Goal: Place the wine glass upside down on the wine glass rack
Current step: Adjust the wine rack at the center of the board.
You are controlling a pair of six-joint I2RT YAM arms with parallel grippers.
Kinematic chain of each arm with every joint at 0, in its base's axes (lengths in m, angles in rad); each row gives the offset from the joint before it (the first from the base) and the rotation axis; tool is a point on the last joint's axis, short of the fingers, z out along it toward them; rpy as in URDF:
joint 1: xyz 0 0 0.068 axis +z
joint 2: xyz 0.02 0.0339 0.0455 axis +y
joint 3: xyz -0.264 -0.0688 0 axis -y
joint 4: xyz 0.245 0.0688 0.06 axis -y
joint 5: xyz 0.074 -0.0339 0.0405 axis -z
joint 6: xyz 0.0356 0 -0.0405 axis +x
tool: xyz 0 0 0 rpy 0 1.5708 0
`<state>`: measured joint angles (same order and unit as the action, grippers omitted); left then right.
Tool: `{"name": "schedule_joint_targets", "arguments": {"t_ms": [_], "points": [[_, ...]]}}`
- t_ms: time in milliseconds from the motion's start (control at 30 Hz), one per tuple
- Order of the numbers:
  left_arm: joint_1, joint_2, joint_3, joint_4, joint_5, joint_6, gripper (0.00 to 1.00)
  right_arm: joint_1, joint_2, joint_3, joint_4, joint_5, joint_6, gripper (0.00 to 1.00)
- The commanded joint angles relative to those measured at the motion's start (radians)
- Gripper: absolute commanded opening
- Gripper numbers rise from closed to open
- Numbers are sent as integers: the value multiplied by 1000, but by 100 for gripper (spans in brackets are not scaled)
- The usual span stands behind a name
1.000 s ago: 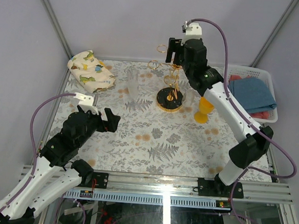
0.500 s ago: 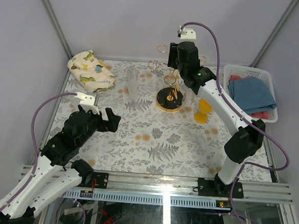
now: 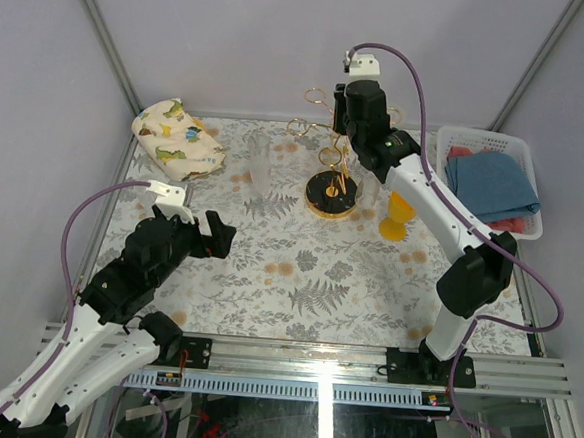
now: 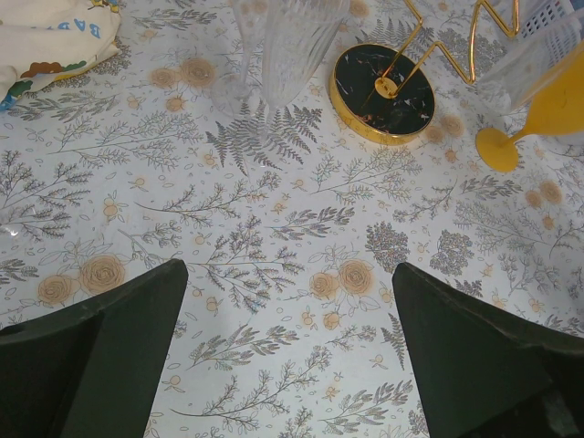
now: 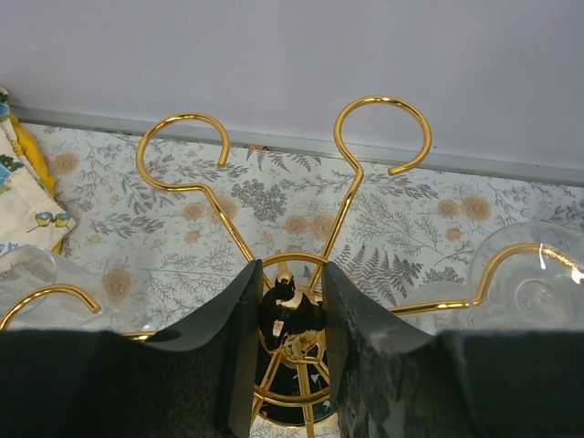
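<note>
- Wine glass rack (image 3: pixel 331 187): stands upright on the floral table (image 3: pixel 298 280).
- Wine glass (image 5: pixel 537 281): clear, upright on the table at the rack's right side.
- Right gripper (image 5: pixel 290 274): at the rack's crown, fingers narrowly parted, holding it.
- Left gripper (image 4: pixel 290 283): well short of the rack, fingers spread wide, empty.
- Yellow goblet (image 3: pixel 399 214): near the rack's right.

Top camera looks down on the whole table (image 3: pixel 298 280). Left wrist views it obliquely. Right wrist sits close above the wine glass rack (image 3: pixel 331 194), which all three views share.
</note>
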<state>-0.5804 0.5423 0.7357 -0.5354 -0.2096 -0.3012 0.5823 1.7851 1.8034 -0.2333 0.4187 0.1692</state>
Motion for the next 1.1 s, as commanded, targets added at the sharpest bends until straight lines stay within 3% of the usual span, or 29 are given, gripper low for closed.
{"name": "schedule_joint_targets", "arguments": {"t_ms": [0,300,733,833,967,1067], "points": [[4,-6,-10,15,-8,1,95,-12,-4,20,64,-86,-65,8],[4,-2,-8,15,-7,2,95,-79,10,28,64,-392,-133,2],[4,-3,-9,15,-8,2,95,-90,133,172,5,-600,-244,4],[2,-5,-9,15,-10,2,95,-91,135,175,9,-575,-249,14],[4,-2,-9,15,-10,1,95,-91,103,158,26,-545,-249,43],[3,-1,-9,15,-11,1,95,-90,62,143,53,-520,-248,58]]}}
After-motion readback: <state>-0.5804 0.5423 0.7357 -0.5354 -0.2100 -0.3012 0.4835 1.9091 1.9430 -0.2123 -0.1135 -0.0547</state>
